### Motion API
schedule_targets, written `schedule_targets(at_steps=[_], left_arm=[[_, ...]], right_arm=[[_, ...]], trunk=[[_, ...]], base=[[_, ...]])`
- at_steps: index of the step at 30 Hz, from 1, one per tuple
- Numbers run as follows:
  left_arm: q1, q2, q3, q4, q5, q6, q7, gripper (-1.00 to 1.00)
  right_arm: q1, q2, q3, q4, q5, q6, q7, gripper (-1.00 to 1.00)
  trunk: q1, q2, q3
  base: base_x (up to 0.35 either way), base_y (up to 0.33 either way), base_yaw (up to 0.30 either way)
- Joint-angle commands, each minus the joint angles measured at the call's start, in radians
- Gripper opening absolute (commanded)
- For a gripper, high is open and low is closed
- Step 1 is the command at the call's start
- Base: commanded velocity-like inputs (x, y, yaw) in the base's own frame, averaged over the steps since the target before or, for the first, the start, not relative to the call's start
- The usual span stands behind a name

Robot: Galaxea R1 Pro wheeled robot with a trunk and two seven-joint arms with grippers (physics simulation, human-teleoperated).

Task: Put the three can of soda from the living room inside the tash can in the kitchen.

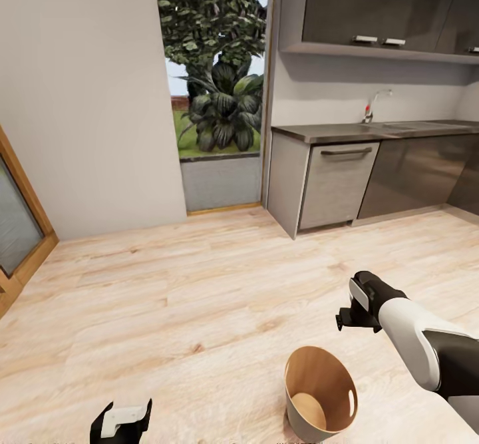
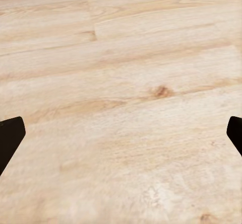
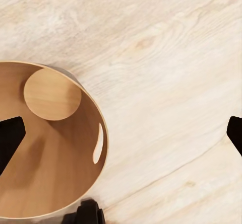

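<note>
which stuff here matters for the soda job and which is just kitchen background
Job:
bin, empty inside, on the floor
right hand, open, beside the bin
left hand, open

Background:
counter
faucet
cabinets
plant outside

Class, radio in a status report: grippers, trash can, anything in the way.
Both grippers, left and right, open and empty. Trash can upright on the kitchen floor, nothing inside. No soda cans in view. No obstruction around the can.

1. The right arm (image 1: 419, 337) has a glossy white shell, black at the wrist and elbow.
2. The right gripper (image 1: 346, 319) is black with a white panel.
3. The left gripper (image 1: 123, 423) is black with a white block between 2 dark fingers.
</note>
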Motion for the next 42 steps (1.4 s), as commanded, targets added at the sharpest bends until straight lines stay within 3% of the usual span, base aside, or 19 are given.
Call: schedule_targets(at_steps=[1,17,28,42], left_arm=[[0.000,0.000,0.000,0.000,0.000,0.000,0.000,1.00],[0.000,0.000,0.000,-0.001,0.000,0.000,0.000,1.00],[0.000,0.000,0.000,-0.001,0.000,0.000,0.000,1.00],[0.000,0.000,0.000,-0.002,0.000,0.000,0.000,1.00]], right_arm=[[0.000,0.000,0.000,0.000,0.000,0.000,0.000,1.00],[0.000,0.001,0.002,0.001,-0.001,-0.001,0.000,1.00],[0.003,0.012,0.004,0.030,-0.002,-0.050,0.000,1.00],[0.003,0.012,0.004,0.037,-0.001,-0.055,0.000,1.00]], trunk=[[0.004,-0.007,-0.003],[0.065,-0.119,-0.053],[0.070,-0.122,-0.096],[0.076,-0.125,-0.146]], base=[[0.000,0.000,0.000],[0.000,0.000,0.000],[0.000,0.000,0.000],[0.000,0.000,0.000]])
